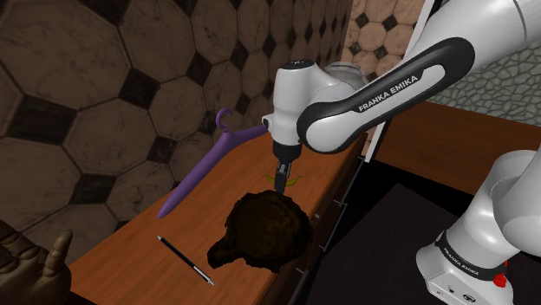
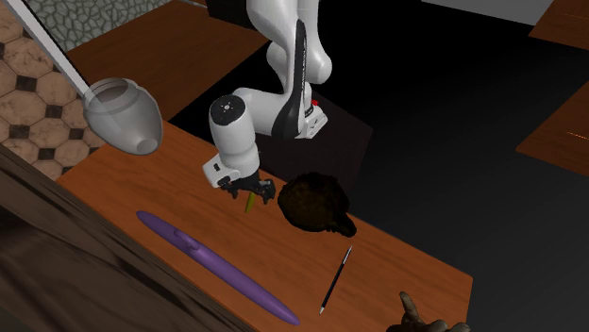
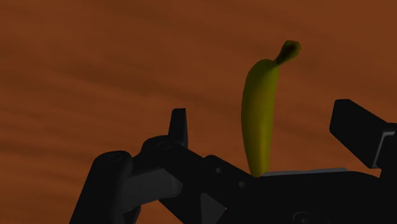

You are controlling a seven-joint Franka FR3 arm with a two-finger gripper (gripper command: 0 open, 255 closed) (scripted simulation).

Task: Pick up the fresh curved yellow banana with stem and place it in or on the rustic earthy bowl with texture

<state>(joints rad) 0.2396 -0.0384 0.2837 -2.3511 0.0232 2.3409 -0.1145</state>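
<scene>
Near the desk [image 1: 130, 251] edge by my stand, the yellow banana [image 3: 257, 95] lies just beside the dark bumpy bowl [image 1: 264, 230]. My gripper [image 3: 262, 118] hangs over it, fingers apart, one on each side, not touching it. I should go straight down, keep the banana in the middle, then squeeze softly.

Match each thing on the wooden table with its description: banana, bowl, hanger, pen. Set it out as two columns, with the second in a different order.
Things:
1. banana
2. bowl
3. hanger
4. pen

Descriptions:
A. long and purple
B. dark brown and rough
C. yellow-green, between the fingers of the open gripper
D. thin and black

Pairs: 1-C, 2-B, 3-A, 4-D
</scene>
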